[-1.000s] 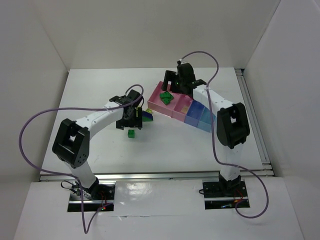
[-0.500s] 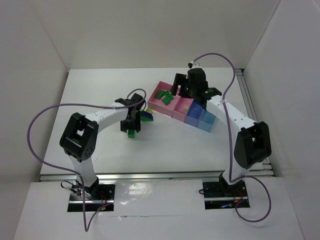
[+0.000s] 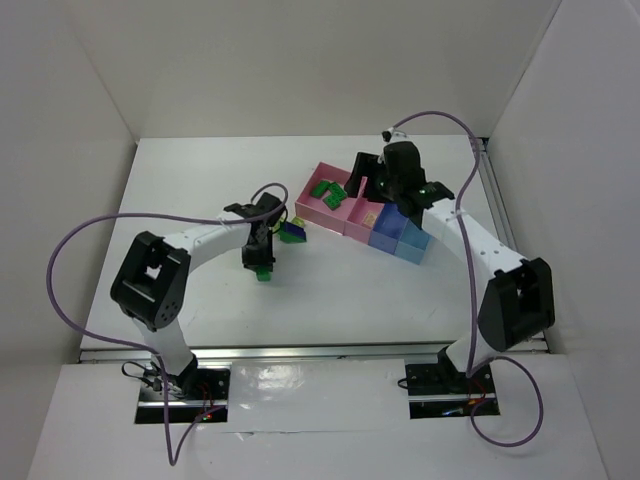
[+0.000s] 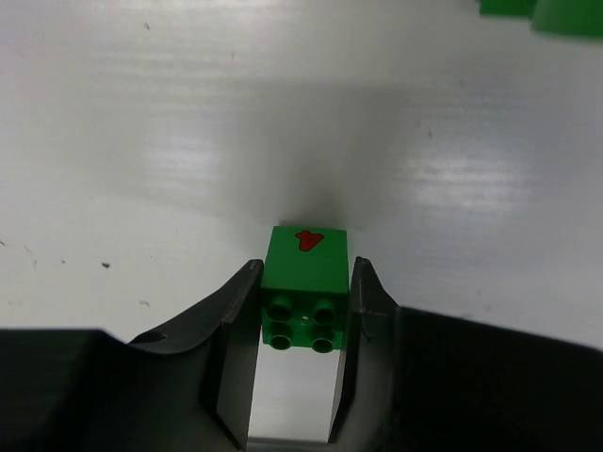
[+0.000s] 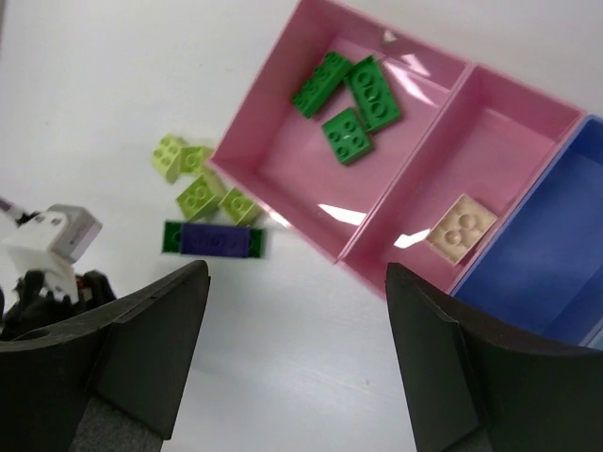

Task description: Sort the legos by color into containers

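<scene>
No words, numbers or brand names can be read anywhere. The only sign is a small red mark (image 4: 308, 238) on one flat side of a green brick (image 4: 305, 273), in the lower middle of the left wrist view. Its shape spells nothing legible.

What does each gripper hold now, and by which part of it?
The left gripper clamps the green brick by its two opposite side faces. The right gripper is open and holds nothing.

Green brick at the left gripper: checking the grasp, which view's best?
Left wrist: green brick fills the gap between the left gripper's fingers, studs clear. Top external shows a speck; right wrist misses it.
</scene>
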`<state>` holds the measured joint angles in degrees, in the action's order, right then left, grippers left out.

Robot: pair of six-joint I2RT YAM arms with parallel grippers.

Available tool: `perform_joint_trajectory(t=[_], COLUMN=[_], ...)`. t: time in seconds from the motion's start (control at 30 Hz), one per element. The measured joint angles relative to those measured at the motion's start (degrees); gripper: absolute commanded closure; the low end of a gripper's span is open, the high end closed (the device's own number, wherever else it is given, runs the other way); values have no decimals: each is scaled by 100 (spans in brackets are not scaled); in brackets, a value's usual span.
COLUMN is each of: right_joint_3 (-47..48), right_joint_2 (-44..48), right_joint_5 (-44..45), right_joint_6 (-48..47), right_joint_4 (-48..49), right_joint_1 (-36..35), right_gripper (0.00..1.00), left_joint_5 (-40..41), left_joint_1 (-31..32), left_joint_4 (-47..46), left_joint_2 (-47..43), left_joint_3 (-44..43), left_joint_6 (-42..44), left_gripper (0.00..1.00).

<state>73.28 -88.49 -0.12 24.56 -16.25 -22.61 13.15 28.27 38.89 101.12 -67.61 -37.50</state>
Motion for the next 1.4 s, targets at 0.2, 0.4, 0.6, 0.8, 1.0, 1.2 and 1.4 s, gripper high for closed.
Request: perform_joint_trajectory(t=[0.2,0.4,0.6,0.8,1.0,1.2,1.4], right_joint_3=[-490,-1554,-2280,-2107,-1836,-1762,-1698], right_joint_2=[662,1272,1541,1480,1169,1003,866], right_joint_5=[-1322,-3679,-5414,-6284,-6714,-6913,-6959], right_joint_6=[-24,63,706,730,439,190,184], right_joint_4=[31,509,1694,2124,2074,1902,1926], right_joint_1=[7,63,83,90,61,-46,-380], right_gripper=[18,13,11,12,13,18,24], left_joint_5=[-774,-2588,-4444,-5794,-6365,-6688,-6811], left_joint_1=[-2,-87,-162,-164,-245,-337,-341], left_joint_4=[26,-857,-2177,-2868,-3292,-3532,-3598], left_joint_2=[-1222,-2981,-3174,-2702,-2660,-2618,-2533], left_joint_3=[374,632,782,796,796,791,780], left_joint_6=[87,160,267,284,262,258,258], left_gripper=[100,100,100,100,100,100,100])
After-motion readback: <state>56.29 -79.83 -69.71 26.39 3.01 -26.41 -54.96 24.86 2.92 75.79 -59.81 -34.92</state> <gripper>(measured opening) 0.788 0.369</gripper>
